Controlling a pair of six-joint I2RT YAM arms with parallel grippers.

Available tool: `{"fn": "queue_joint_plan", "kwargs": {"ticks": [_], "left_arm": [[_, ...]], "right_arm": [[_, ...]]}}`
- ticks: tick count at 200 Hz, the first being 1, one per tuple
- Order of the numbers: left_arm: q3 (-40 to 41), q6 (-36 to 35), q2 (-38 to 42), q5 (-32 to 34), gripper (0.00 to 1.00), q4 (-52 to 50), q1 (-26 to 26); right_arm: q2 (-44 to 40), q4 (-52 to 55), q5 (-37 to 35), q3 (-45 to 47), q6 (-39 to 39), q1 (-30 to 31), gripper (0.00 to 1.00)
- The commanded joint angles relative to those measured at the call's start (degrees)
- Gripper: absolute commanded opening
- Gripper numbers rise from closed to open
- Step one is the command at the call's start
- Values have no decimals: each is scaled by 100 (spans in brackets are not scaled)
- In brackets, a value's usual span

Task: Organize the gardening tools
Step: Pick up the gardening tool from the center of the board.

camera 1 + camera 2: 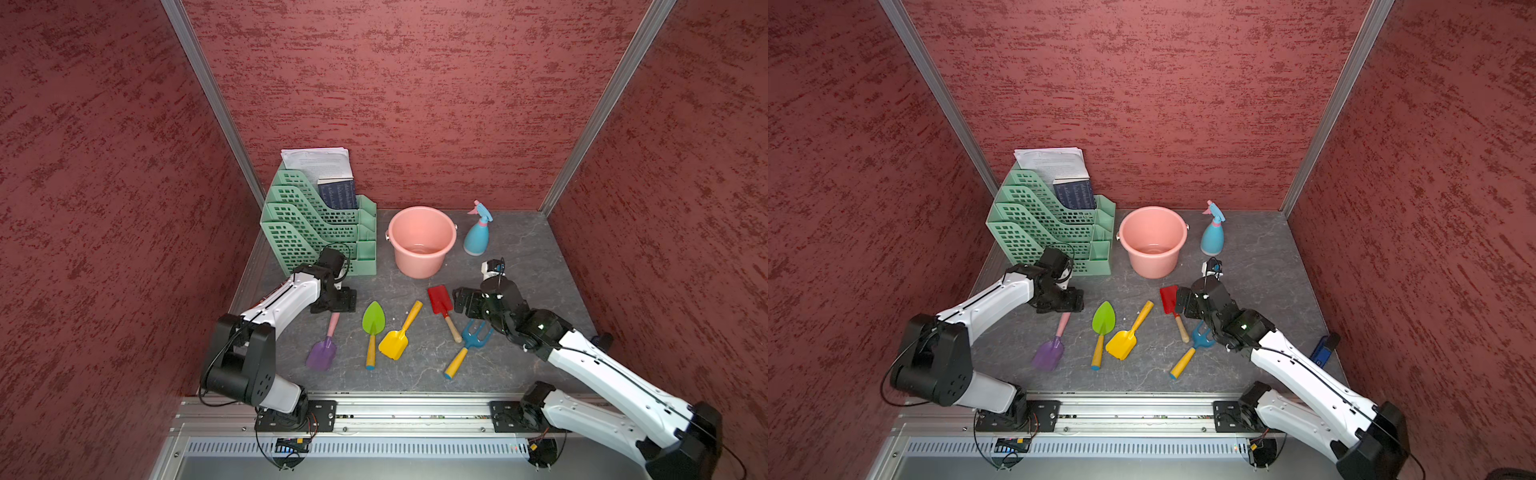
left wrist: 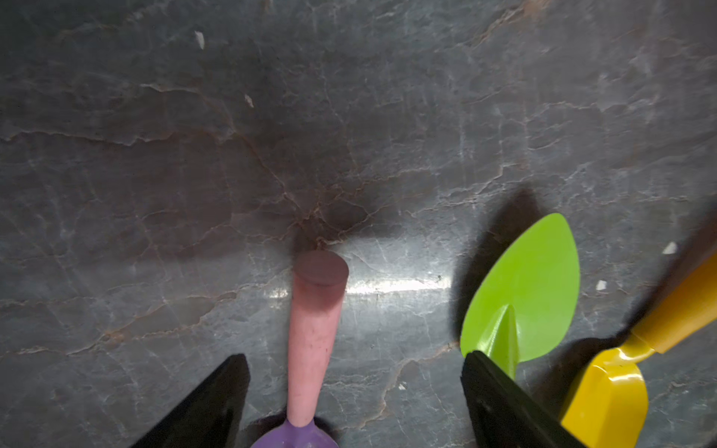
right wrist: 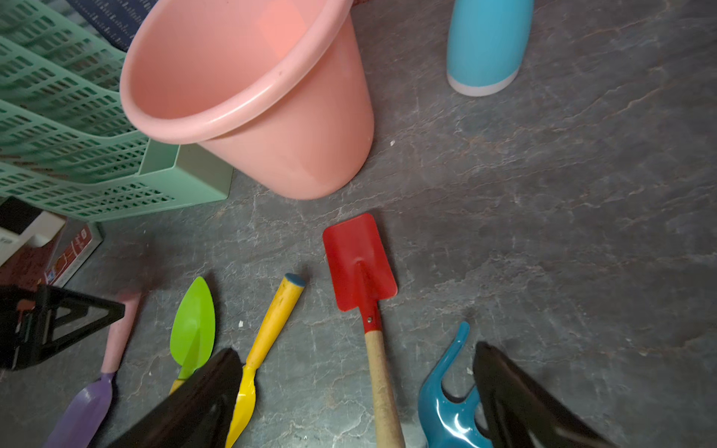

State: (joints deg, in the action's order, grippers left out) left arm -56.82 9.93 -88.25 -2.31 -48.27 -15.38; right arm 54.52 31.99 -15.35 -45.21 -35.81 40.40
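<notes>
The tools lie in a row on the grey table: purple scoop [image 1: 322, 353] with pink handle [image 2: 314, 341], green leaf trowel [image 1: 373, 318], yellow scoop [image 1: 395, 343], red spade [image 1: 438, 301], blue fork [image 1: 473, 336]. The light-blue spray bottle [image 1: 478, 232] stands upright at the back right. My left gripper [image 1: 334, 301] [image 2: 355, 358] is open, low over the pink handle's far end. The handle lies between the jaws, touching neither. My right gripper [image 1: 465, 301] [image 3: 357, 349] is open above the red spade's wooden handle [image 3: 382, 388], holding nothing.
A pink bucket [image 1: 419, 262] stands upright at the back middle. Left of it a green slotted file rack [image 1: 316, 232] holds papers and a dark book. A small blue object [image 1: 1323, 349] lies by the right wall. Red walls close three sides.
</notes>
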Motion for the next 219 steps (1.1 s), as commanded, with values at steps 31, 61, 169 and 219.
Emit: {"fn": "queue_joint_plan", "kwargs": {"ticks": [31,61,169,219], "left_arm": [[-216,-290,-708,171,78,11,174],[-146,-304,-925,158,67,94,241],[-190,-184,-1156,37,0,76,281],[62,742,-29,-301,0,164,236]], "right_arm": [[-252,145,-72,-185,-156,170,98],[-331,228,-100,-156,-127,178,98],[-466,-17,402,268,-128,178,99],[-405,-1091,1622,691,318,371,98]]}}
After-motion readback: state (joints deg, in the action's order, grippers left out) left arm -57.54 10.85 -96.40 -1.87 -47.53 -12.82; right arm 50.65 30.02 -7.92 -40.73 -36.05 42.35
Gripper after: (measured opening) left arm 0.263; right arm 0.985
